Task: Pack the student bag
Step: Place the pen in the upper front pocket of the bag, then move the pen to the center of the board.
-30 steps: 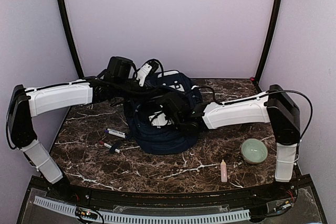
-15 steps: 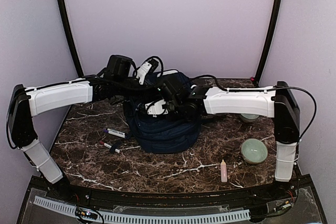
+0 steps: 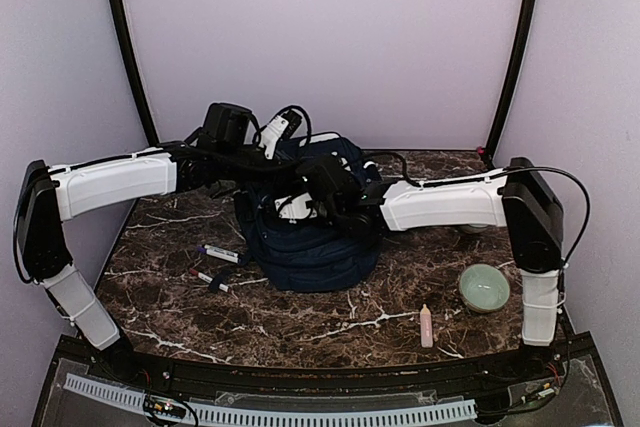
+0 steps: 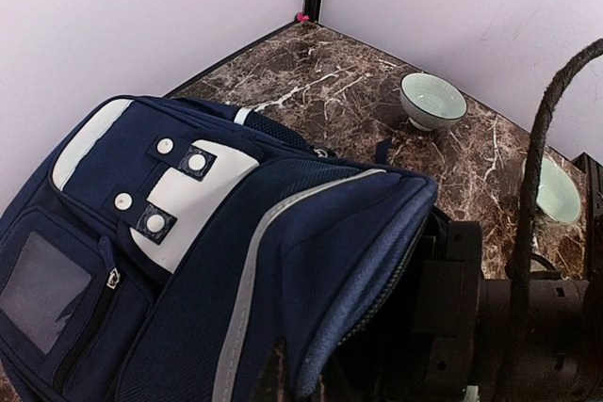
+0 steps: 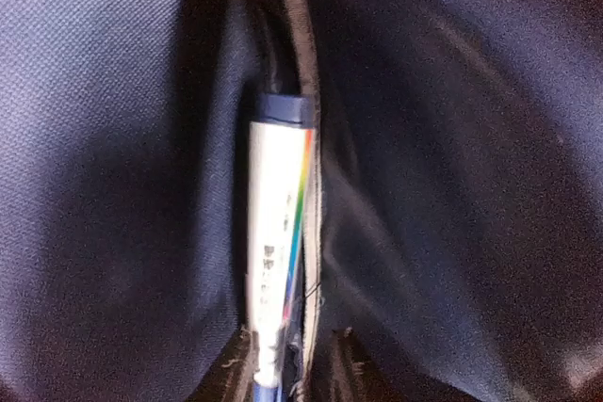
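The student bag, navy with a white stripe and a white buckle patch, stands at the middle back of the table. My left gripper is shut on the rim of its open top, with the fabric edge between the fingers, holding the mouth open. My right gripper reaches inside the student bag. In the right wrist view its jaws stand a little apart around a white marker with a rainbow stripe. The marker lies against the left finger, beside an inner seam.
Two markers lie on the marble table left of the bag. A green bowl and a pink tube sit front right. Another bowl stands near the back right corner. Walls close in on three sides.
My right gripper has pushed up and back, deeper into the bag's mouth, and its jaws have parted around the marker. The left arm has stayed still, holding the rim.
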{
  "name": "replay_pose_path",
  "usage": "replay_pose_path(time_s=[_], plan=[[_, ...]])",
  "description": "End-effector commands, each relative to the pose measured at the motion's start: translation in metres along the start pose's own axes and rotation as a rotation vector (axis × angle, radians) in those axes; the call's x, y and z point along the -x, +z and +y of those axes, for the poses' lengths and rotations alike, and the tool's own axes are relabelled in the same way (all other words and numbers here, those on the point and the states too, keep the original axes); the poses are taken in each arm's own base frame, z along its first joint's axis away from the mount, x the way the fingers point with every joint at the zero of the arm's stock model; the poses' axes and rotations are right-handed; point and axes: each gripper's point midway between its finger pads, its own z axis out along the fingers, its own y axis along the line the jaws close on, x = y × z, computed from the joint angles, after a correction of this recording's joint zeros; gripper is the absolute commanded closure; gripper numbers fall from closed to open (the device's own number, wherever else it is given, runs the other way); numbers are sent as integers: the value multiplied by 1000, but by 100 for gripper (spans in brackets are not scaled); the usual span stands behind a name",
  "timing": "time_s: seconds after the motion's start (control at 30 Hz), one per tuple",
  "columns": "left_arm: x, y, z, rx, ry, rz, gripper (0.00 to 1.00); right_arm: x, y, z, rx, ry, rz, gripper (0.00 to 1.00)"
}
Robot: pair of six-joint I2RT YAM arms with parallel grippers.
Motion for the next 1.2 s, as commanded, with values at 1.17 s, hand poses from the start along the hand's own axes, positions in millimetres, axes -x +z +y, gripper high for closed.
replay_pose_path(time_s=[1.17], plan=[[42,-8,-15,-61,22,-108,100,-132,-219,175,1026,183,-153,59]])
